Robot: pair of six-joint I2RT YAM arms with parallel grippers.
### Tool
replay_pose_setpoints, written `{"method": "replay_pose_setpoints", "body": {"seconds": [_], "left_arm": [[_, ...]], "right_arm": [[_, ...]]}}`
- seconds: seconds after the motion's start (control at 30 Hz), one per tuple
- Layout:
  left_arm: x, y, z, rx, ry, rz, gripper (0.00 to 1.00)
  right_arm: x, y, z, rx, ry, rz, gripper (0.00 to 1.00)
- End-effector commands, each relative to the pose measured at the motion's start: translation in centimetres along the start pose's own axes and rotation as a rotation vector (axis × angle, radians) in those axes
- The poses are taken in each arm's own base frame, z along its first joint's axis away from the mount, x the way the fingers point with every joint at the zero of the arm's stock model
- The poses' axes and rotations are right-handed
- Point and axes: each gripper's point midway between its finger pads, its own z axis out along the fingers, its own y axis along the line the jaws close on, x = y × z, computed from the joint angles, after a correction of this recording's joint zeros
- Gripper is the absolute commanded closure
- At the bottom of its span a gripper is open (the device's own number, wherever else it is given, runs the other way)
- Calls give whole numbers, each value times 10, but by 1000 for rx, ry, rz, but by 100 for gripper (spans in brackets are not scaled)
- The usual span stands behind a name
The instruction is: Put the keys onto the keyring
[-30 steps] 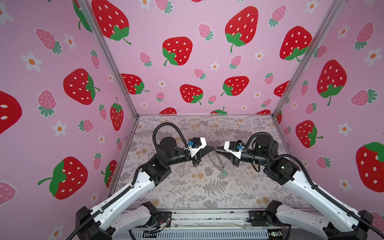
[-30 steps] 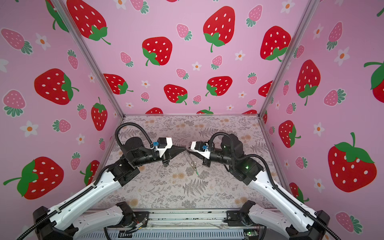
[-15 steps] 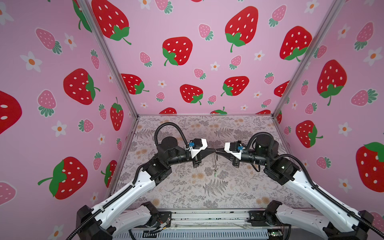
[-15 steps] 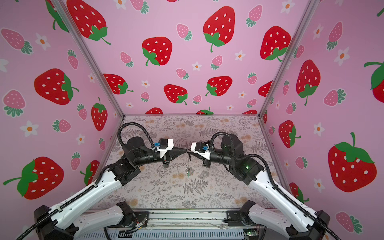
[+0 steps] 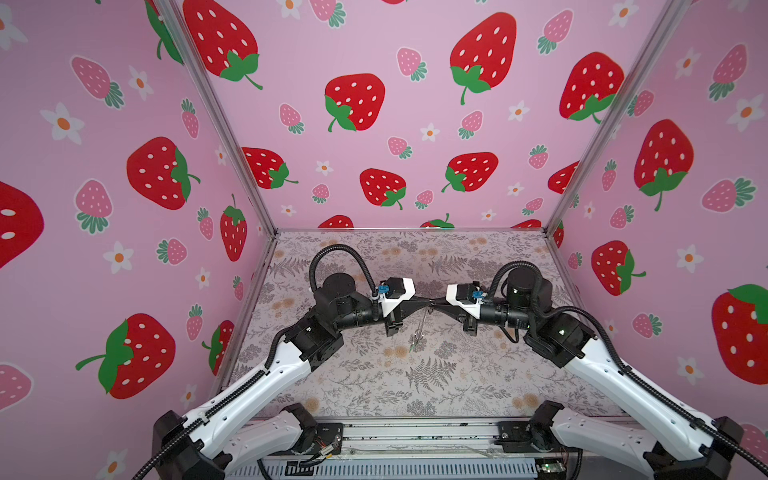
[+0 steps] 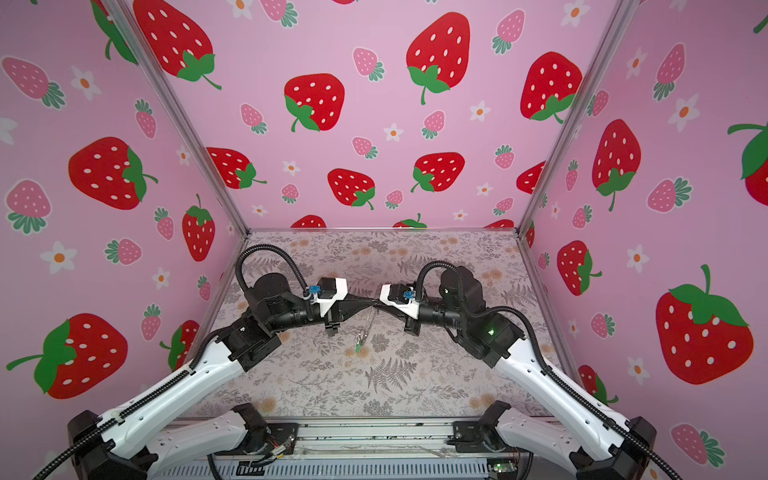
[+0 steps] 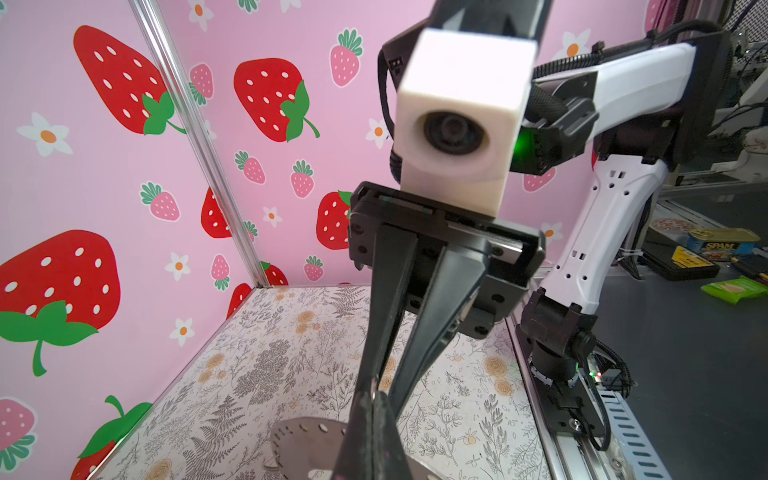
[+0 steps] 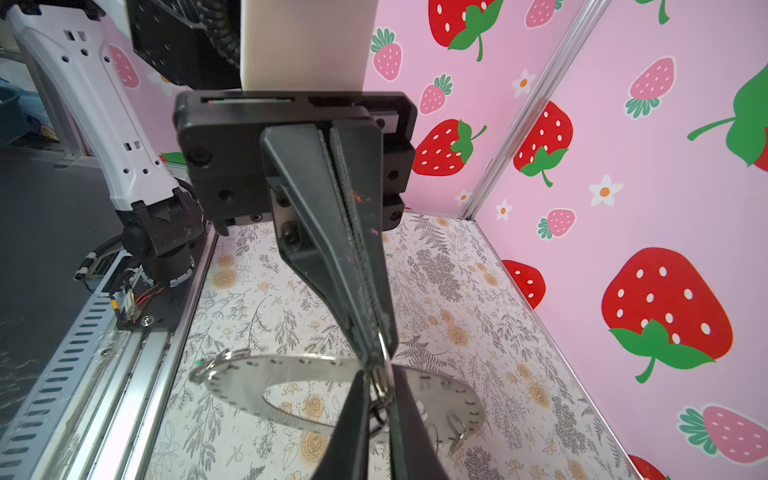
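Observation:
The keyring (image 8: 291, 376), a flat grey metal ring with small edge holes, hangs in mid-air between both arms, edge-on in both top views (image 5: 420, 328) (image 6: 365, 328). A green key (image 5: 411, 347) (image 6: 357, 348) dangles from its low end on a wire loop. My left gripper (image 5: 426, 306) (image 7: 374, 411) is shut on the ring's rim. My right gripper (image 5: 435, 308) (image 8: 380, 399) meets it tip to tip, its jaws closed to a narrow gap on a small wire loop (image 8: 380, 388) at the rim. Another wire loop (image 8: 457, 434) hangs on the far rim.
Below lies the floral table mat (image 5: 457, 374). Pink strawberry walls (image 5: 374, 124) close in the back and both sides. A metal rail (image 5: 415, 436) with the arm bases runs along the front edge.
The two grippers have drawn slightly closer, tip to tip. The right gripper's jaws have narrowed onto the wire loop. The keyring has swung from a wider view to edge-on.

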Motion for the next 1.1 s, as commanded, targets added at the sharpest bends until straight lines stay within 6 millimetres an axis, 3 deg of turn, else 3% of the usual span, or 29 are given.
{"method": "replay_pose_setpoints", "body": {"seconds": [0.0, 0.2, 0.23, 0.27, 0.3, 0.43, 0.63, 1.07], "left_arm": [[-34, 4, -4, -6, -86, 73, 100], [-31, 7, -6, -30, -61, 78, 100], [-30, 7, -7, -33, -46, 83, 96], [-28, 7, -8, -41, -23, 94, 83], [-25, 8, -10, -47, 4, 112, 78], [-20, 17, -21, -115, 132, 204, 68], [-16, 19, -27, -123, 267, 317, 67], [4, 10, -5, -88, 442, 461, 67]], "right_arm": [[-14, 3, -4, -25, -33, -18, 92], [-8, 5, -3, -31, -13, -7, 99], [-6, 5, -3, -29, -3, -2, 99], [-3, 4, -3, -24, 14, 6, 99], [1, 2, -2, -19, 35, 15, 99], [21, 0, 0, -24, 162, 63, 99], [29, -4, 4, -50, 267, 137, 100], [31, -4, 9, -88, 326, 193, 100]]}}
